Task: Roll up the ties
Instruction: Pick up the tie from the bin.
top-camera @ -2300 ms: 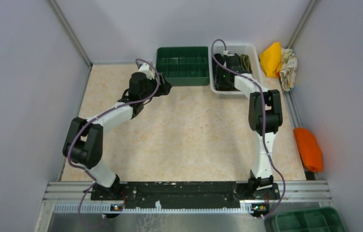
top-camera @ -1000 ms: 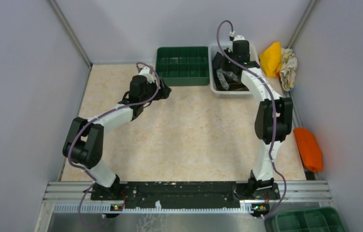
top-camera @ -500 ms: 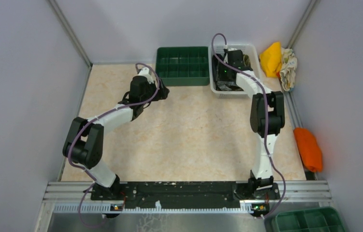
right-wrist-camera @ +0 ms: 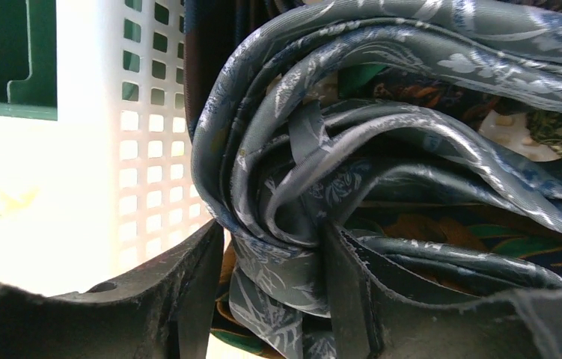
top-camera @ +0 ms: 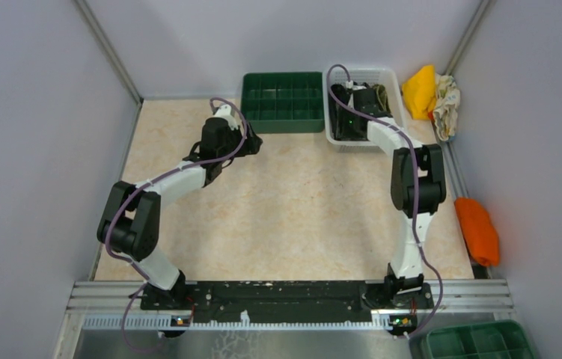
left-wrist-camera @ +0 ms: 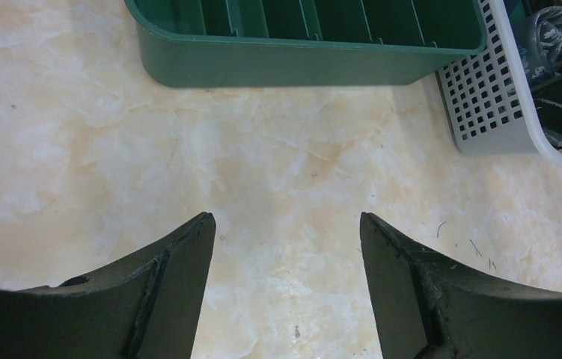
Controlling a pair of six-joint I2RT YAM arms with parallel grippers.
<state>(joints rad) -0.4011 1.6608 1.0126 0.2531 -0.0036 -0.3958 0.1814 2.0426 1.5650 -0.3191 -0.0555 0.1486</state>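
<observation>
The glossy, finely patterned grey necktie (right-wrist-camera: 382,112) lies bunched in loose folds inside the white perforated plastic basket (right-wrist-camera: 139,149) at the far right of the pale marbled table (left-wrist-camera: 75,149). It rests on top of darker ties with brown and green patterning (right-wrist-camera: 442,232). The right pincer (right-wrist-camera: 272,254) is down in that basket with its two fingers about half open and closing around a thick fold at the near edge of the bundle, and fabric fills the whole gap between them.

The folds run mostly left to right across the wrist view, away from the pinch. The bundle shows no straight long axis, and neither of its ends can be made out. The coming move probably depends on lifting up and towards the near side, so the strip trails out over the basket wall onto bare table.

The left pincer (left-wrist-camera: 285,232) hangs with fingers wide apart and holding nothing above the table, just near of the dark green compartmented plastic tray (left-wrist-camera: 278,63). It is well apart from the grey necktie, so the right arm is clearly the nearer one.
</observation>
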